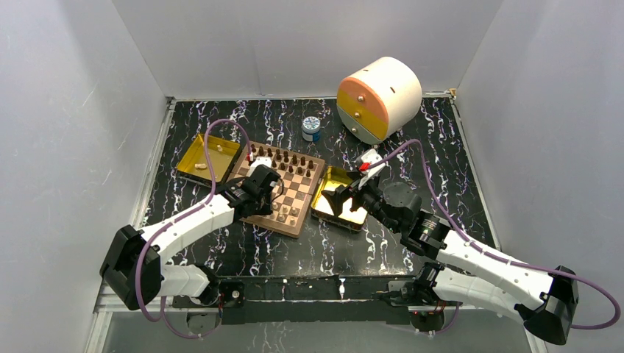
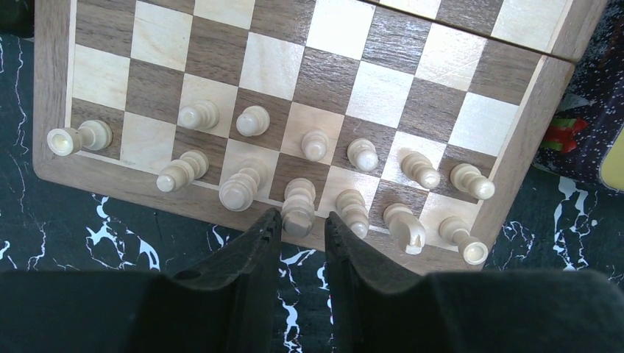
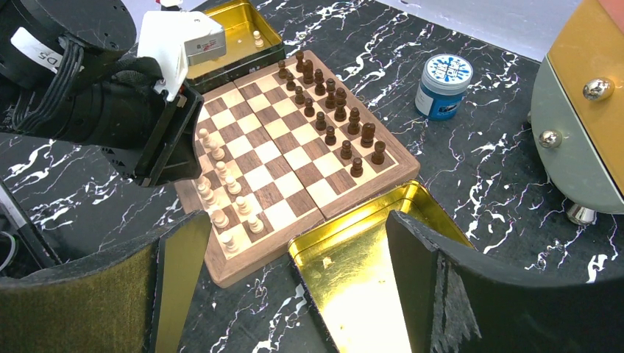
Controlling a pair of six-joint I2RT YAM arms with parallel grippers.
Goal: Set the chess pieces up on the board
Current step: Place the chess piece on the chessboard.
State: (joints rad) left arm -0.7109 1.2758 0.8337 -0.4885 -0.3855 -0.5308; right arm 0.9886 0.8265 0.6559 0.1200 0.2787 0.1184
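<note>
Filling the pale ranks looks like the step in hand: the left gripper (image 2: 302,220) hangs at the near edge of the board (image 2: 272,62), its jaws a little apart on either side of a pale piece (image 2: 298,202) standing in the nearest row, with close neighbours to left and right. Whether the pads touch it I cannot tell, but it seems to stand on its own. The dark pieces (image 3: 330,110) fill 2 rows at the far end. The next move, I judge, calls for a straight lift clear of those tightly packed neighbours, then a reach to the left tray (image 1: 221,165), where at least 2 pale pieces lie loose. The right gripper (image 3: 294,273), jaws spread wide and holding nothing, hovers over the right tray (image 3: 360,294), just beside the board, which shows only bare gold.
</note>
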